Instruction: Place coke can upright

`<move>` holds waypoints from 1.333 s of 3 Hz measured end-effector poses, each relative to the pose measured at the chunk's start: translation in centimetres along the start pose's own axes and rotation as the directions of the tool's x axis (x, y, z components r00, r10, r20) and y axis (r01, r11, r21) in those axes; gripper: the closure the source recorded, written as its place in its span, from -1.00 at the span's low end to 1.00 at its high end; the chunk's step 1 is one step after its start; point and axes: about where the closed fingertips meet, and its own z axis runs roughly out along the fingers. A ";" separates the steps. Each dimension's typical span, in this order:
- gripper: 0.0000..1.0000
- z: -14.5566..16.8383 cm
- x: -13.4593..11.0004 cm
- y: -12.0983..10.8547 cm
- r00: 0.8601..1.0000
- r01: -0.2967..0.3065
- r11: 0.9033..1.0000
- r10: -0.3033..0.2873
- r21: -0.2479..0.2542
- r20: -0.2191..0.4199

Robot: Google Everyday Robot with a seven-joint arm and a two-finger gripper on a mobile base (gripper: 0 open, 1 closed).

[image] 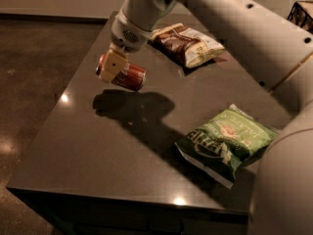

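The gripper (113,65) pinches the coke can (129,76), holding it on its side above the left part of the counter (98,151), near a brown chip bag (188,43) and well apart from a green chip bag (225,141).

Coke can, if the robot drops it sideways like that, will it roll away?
Probably, yes. The coke can lies sideways in the gripper, above the table. It is round, so it would likely roll on that smooth, shiny top. It seems light, since a grip near one end holds it up.
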 end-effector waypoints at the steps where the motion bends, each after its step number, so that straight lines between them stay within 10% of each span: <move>1: 1.00 -2.3 0.4 -0.6 0.973 -0.007 1.000 0.009 -0.008 0.231; 4: 1.00 -4.8 0.8 -1.3 0.775 -0.116 0.989 0.030 0.095 0.631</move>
